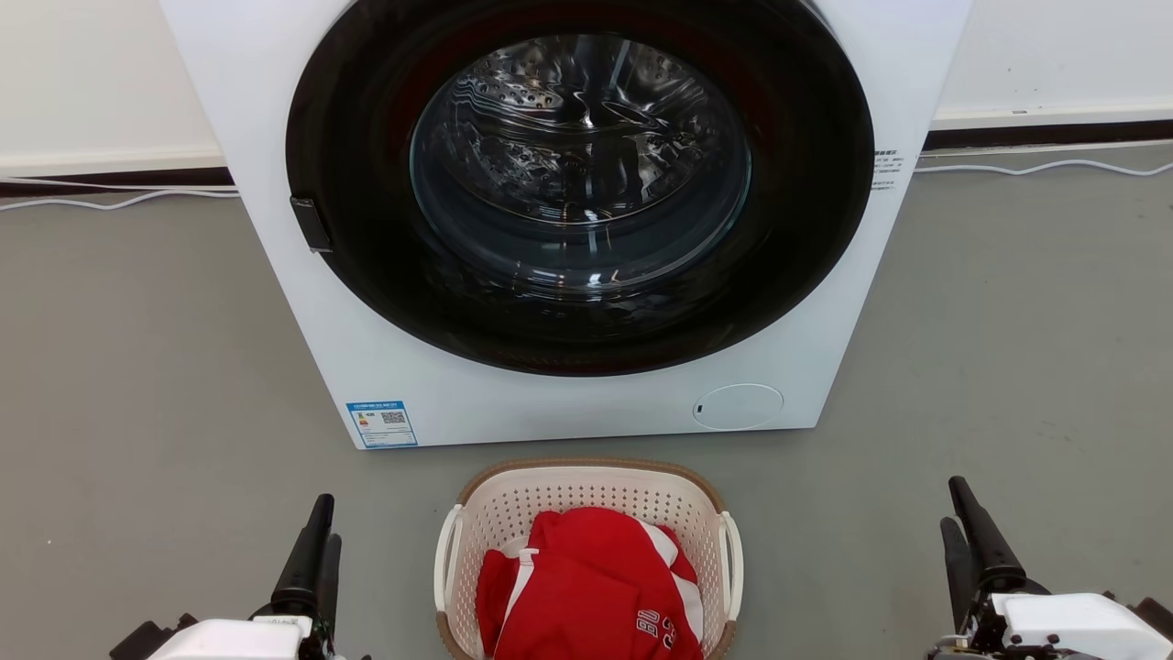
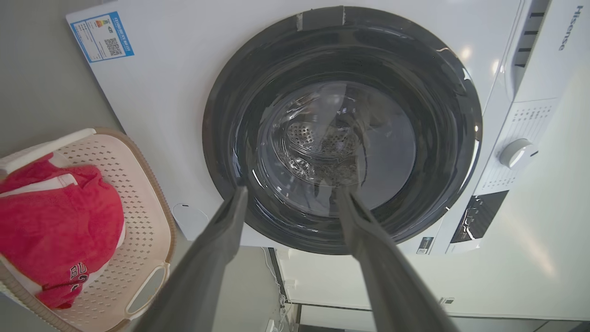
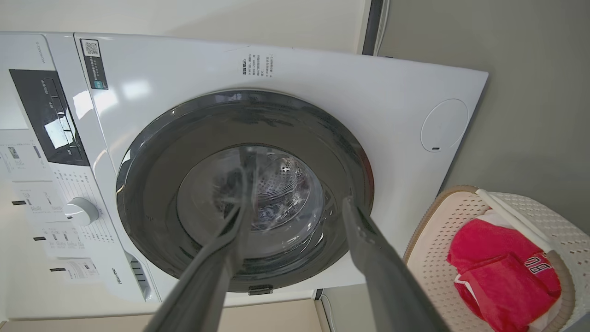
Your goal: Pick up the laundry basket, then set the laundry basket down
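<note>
The laundry basket (image 1: 586, 495) stands on the grey floor just in front of the washing machine, at the bottom middle of the head view. It is cream-white and perforated, with a brown rim and white loop handles on both sides. A red and white garment (image 1: 586, 587) fills it. In the left wrist view the laundry basket (image 2: 138, 184) lies at the lower left; in the right wrist view the laundry basket (image 3: 433, 249) lies at the lower right. My left gripper (image 1: 316, 527) hangs left of the basket, open and empty. My right gripper (image 1: 962, 513) hangs well to its right, open and empty.
A big white washing machine (image 1: 568, 403) with a shut dark round door (image 1: 577, 183) stands right behind the basket. White cables (image 1: 1045, 167) run along the base of the wall. Bare grey floor (image 1: 156, 385) spreads on both sides of the machine.
</note>
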